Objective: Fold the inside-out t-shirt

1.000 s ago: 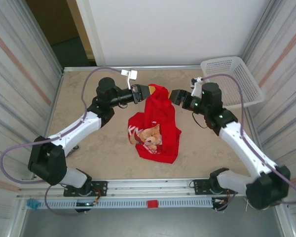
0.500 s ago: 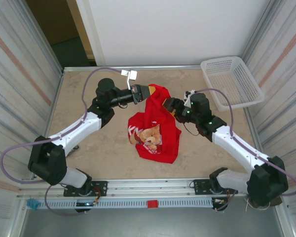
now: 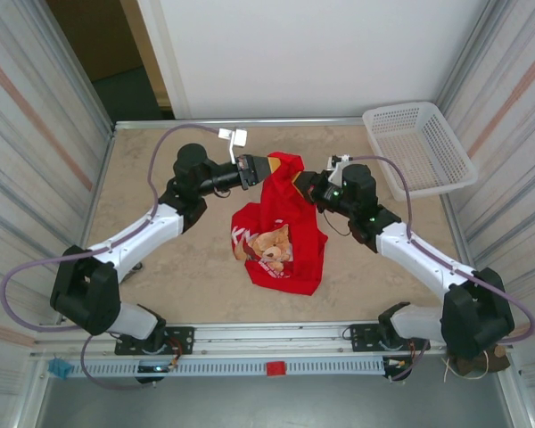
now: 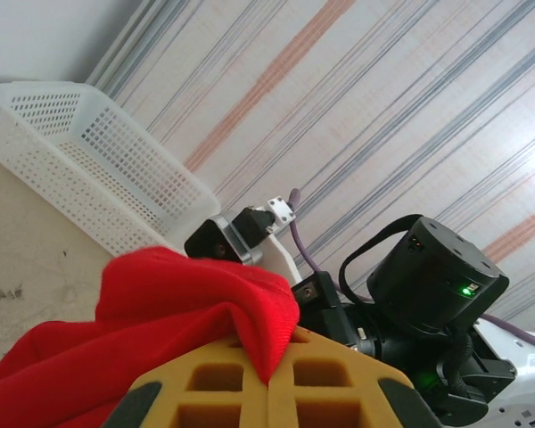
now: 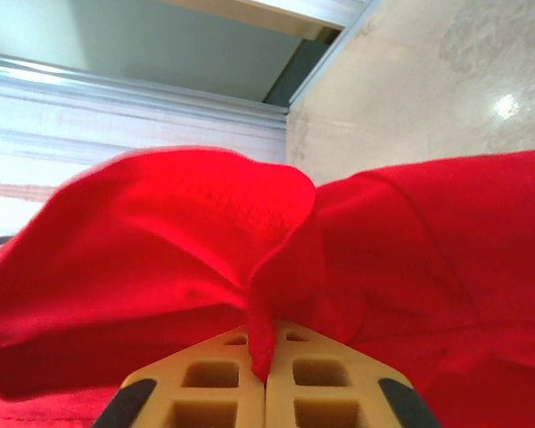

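A slip is judged the main risk: only a thin ridge of cloth is pinched in each gripper, so an uneven or hasty spread could pull it free or twist the hanging bulk. The inside-out t-shirt [image 3: 281,227] is held up near the table's middle, and its lower part is bunched on the surface toward 6 o'clock. Its top edge is clamped by the left gripper [image 3: 266,167] at 11 o'clock of the heap and by the right gripper [image 3: 301,185] at 1 o'clock. In each wrist view a red fold is squeezed between nearly touching yellow pads [image 5: 223,392].
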Robot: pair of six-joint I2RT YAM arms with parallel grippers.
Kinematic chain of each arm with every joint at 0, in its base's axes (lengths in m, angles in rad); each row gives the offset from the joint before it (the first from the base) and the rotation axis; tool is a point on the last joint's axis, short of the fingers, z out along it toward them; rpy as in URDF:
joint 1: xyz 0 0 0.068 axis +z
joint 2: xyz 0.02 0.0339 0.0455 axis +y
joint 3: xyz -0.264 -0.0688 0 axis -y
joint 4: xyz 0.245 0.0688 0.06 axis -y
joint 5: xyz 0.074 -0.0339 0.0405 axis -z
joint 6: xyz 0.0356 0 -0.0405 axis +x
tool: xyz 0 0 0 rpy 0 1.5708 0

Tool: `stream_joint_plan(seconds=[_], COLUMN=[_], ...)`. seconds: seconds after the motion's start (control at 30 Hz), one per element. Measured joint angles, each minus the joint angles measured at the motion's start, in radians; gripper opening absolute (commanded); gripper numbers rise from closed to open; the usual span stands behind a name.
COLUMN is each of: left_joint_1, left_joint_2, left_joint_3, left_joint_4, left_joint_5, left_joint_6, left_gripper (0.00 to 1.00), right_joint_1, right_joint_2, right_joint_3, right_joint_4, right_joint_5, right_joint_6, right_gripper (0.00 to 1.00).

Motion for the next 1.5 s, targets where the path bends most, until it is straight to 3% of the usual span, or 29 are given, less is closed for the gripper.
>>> stream_joint_plan(seconds=[0.23,0.27,0.37,0.4,0.5,0.83,1.0,1.2,1.23,1.27,1.3,1.33,1.37,1.43,1.5], left_joint_1=[0.023,0.029,0.042,0.044,0.044,0.04,-0.098,-0.237,-0.246,-0.251,-0.252,-0.253,-0.25,-0.233,-0.201], left_joint_2=[-0.016,-0.016,-0.015,-0.016,-0.02,-0.257,-0.317,-0.173,-0.128,-0.082,-0.049,-0.014,0.016,0.042,0.042], left_joint_3=[-0.077,-0.084,-0.086,-0.086,-0.086,-0.138,-0.158,-0.127,-0.103,-0.072,-0.045,-0.014,0.015,0.042,0.044], left_joint_4=[0.02,0.021,0.021,0.021,0.001,-0.198,-0.288,-0.309,-0.314,-0.318,-0.322,-0.325,-0.323,-0.308,-0.29], left_joint_5=[-0.13,-0.145,-0.174,-0.182,-0.196,-0.25,-0.349,-0.471,-0.489,-0.507,-0.519,-0.534,-0.541,-0.536,-0.514], left_joint_6=[-0.061,-0.069,-0.088,-0.091,-0.085,0.074,0.18,0.25,0.257,0.261,0.269,0.269,0.27,0.267,0.264], left_gripper=[0.0,0.05,0.43,0.51,0.62,0.75,0.77,0.81,0.79,0.7,0.51,0.21,0.0,0.0,0.0], right_joint_1=[-0.04,-0.043,-0.043,-0.044,-0.052,-0.069,-0.066,-0.028,-0.019,-0.009,-0.002,0.003,0.005,-0.005,-0.04], right_joint_2=[-0.067,-0.089,-0.135,-0.145,-0.145,-0.107,-0.099,-0.088,-0.083,-0.079,-0.076,-0.075,-0.075,-0.081,-0.114], right_joint_3=[-0.051,-0.059,-0.059,-0.059,-0.052,-0.028,0.034,0.098,0.108,0.117,0.124,0.132,0.14,0.156,0.164], right_joint_4=[0.187,0.213,0.265,0.277,0.293,0.279,0.232,0.162,0.152,0.141,0.13,0.116,0.103,0.077,0.023], right_joint_5=[-0.164,-0.202,-0.28,-0.303,-0.335,-0.343,-0.299,-0.233,-0.219,-0.212,-0.203,-0.195,-0.19,-0.18,-0.155], right_joint_6=[-0.121,-0.147,-0.213,-0.23,-0.262,-0.286,-0.304,-0.325,-0.326,-0.326,-0.326,-0.326,-0.329,-0.333,-0.345], right_gripper=[0.0,0.0,0.0,0.0,0.0,0.0,0.0,0.0,0.0,0.0,0.02,0.23,0.47,0.68,0.75])
